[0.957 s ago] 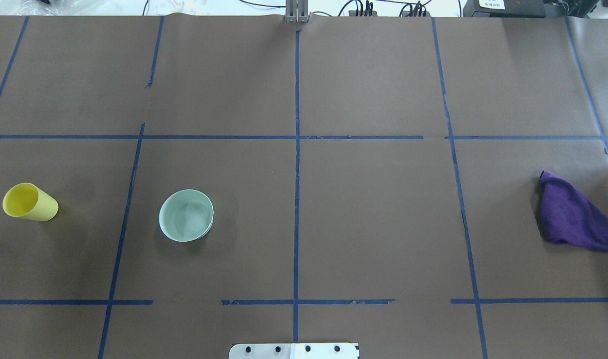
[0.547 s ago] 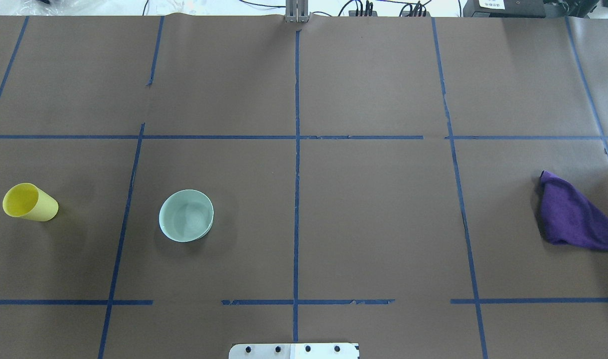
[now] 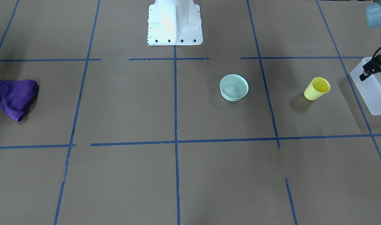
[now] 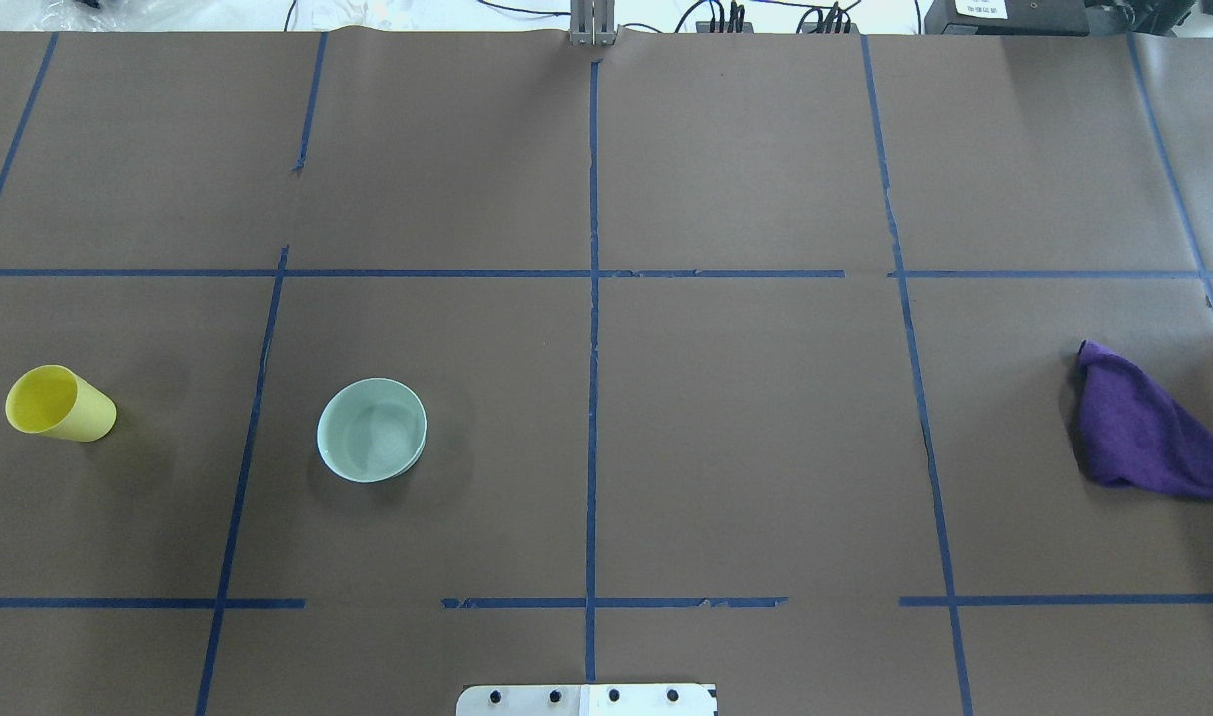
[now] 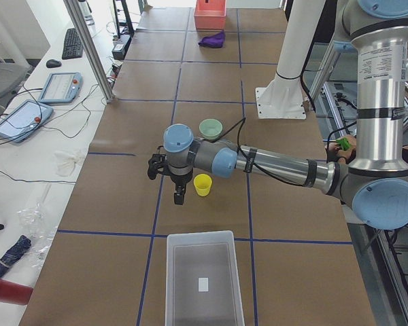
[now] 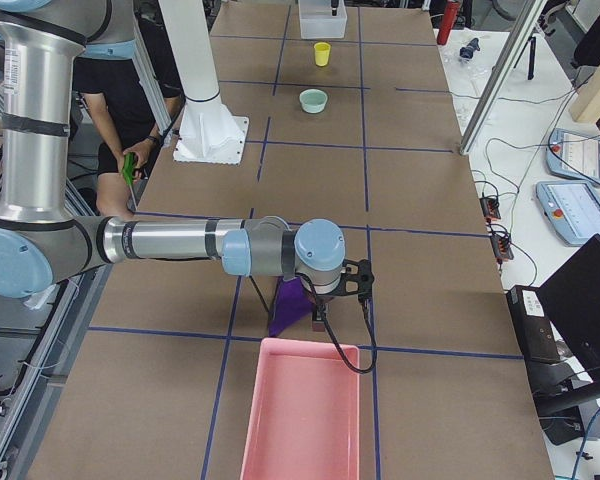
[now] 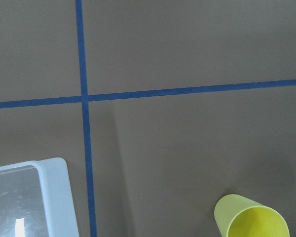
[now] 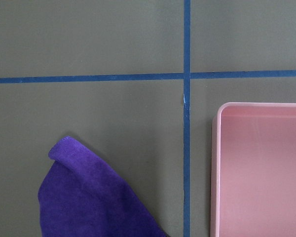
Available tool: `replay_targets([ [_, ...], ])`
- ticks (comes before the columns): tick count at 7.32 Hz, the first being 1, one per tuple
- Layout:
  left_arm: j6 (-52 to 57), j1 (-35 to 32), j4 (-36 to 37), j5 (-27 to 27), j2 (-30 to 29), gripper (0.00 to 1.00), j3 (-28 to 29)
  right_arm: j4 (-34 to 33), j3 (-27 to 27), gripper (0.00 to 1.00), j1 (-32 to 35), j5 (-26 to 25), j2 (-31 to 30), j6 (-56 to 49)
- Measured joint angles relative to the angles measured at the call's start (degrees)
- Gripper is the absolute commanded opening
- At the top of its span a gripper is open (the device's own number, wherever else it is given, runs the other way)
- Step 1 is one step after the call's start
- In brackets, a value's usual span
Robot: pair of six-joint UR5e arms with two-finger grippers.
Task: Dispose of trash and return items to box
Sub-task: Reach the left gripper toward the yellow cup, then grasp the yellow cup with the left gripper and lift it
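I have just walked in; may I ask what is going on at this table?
Two robot arms are tidying a table. The left gripper hovers near the upright yellow cup and the frosted bin. The right gripper hovers over the purple cloth, beside a pink tray. Neither seems to hold anything. A pale green bowl stands apart.

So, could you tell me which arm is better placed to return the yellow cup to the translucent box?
Left. The left gripper hovers close to both the yellow cup and the box; the right gripper is at the table's far end, by the purple cloth.
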Motion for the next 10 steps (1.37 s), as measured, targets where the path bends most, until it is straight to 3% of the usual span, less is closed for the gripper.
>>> replay_targets([
  [3, -20.4, 11.2, -23.2, 4.2, 3.6, 1.0, 5.1, 0.0, 0.1, 1.0, 0.0, -0.5, 0.1, 0.0],
  [5, -25.4, 15.7, -28.2, 7.0, 3.8, 1.0, 7.2, -0.1, 0.1, 1.0, 0.0, -0.6, 0.0, 0.0],
  [6, -26.0, 17.1, -28.8, 7.6, 3.8, 0.92, 7.5, -0.1, 0.0, 1.0, 0.0, -0.6, 0.0, 0.0],
  [8, -26.3, 19.0, -29.1, 8.8, 3.2, 0.22, 8.7, -0.1, 0.0, 1.0, 0.0, -0.7, 0.1, 0.0],
  [9, -26.3, 19.4, -29.1, 9.1, 2.9, 0.0, 9.2, -0.1, 0.2, 1.0, 0.0, -0.6, 0.1, 0.0],
  [10, -26.4, 19.5, -29.1, 9.2, 2.8, 0.0, 9.4, -0.1, 0.8, 1.0, -0.1, -0.4, 0.1, 0.0],
])
